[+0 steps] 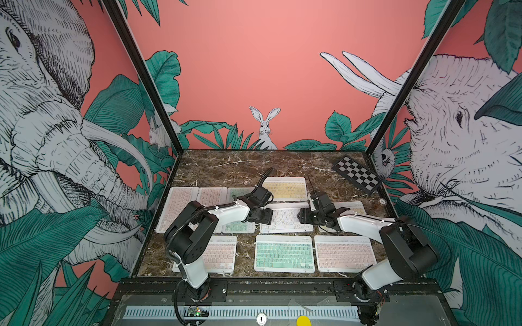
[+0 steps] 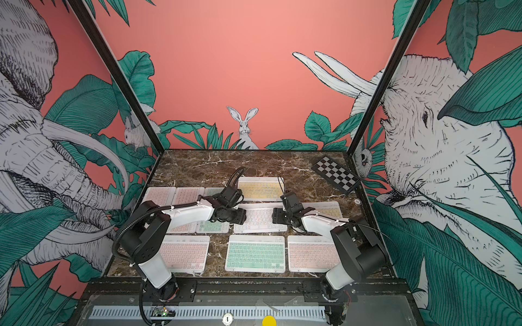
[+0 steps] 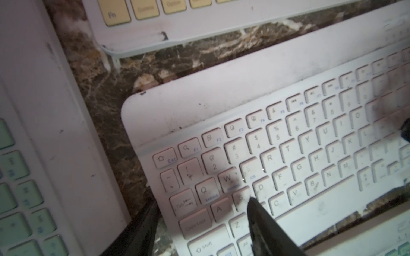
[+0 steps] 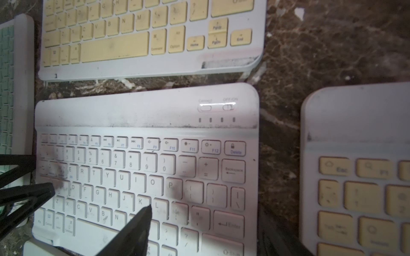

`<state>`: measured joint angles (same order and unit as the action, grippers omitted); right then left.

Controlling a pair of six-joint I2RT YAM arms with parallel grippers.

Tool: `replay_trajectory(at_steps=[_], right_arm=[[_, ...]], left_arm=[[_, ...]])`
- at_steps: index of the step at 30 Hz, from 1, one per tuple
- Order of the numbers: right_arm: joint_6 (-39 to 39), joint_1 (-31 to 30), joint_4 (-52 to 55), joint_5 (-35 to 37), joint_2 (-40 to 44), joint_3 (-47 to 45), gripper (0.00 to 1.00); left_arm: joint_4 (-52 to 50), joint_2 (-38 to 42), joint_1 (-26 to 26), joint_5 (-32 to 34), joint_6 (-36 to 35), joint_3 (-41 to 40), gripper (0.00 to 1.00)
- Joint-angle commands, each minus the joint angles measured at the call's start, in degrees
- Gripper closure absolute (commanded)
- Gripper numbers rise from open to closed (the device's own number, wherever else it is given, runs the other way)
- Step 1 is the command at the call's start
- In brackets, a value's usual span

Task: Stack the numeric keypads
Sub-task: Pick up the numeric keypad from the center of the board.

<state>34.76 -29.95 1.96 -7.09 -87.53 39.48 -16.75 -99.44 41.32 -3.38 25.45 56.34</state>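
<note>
Left wrist view: left pincer [image 3: 202, 200] open over the short left end of the white-keyed keypad [image 3: 288, 133], straddling its edge. Right pincer [image 1: 304, 219] spread wide over the opposite short end, gripping nothing. Lies mid-tabletop [image 1: 226, 169], long axis running pincer to pincer, both arms equally near; just beyond, apart across a strip of marble, yellow-keyed keypad [image 1: 285, 188], probably the stacking spot.

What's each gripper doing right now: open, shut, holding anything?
Left gripper: open, jaws around the Tab-key end of the white-keyed keypad.
Right gripper: open, jaws astride that keypad's Enter-key end, gripping nothing.
</note>
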Motion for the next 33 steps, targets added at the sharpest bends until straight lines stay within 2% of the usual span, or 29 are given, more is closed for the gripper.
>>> replay_trajectory(at_steps=[1, 14, 33], right_arm=[[1.85, -0.46, -2.59, -4.17, 1.51, -0.37, 0.26], [7.02, 0.14, -7.45, -8.25, 2.76, -1.21, 0.25], [10.37, 4.75, -11.61, -14.35, 7.01, -5.27, 0.24]], left_arm=[[-0.92, -0.32, 0.43, -0.85, 0.12, -0.35, 0.34], [0.27, -1.11, 0.52, -1.87, 1.0, -0.88, 0.35], [0.7, -1.46, 0.78, -3.33, -0.17, -0.87, 0.36]])
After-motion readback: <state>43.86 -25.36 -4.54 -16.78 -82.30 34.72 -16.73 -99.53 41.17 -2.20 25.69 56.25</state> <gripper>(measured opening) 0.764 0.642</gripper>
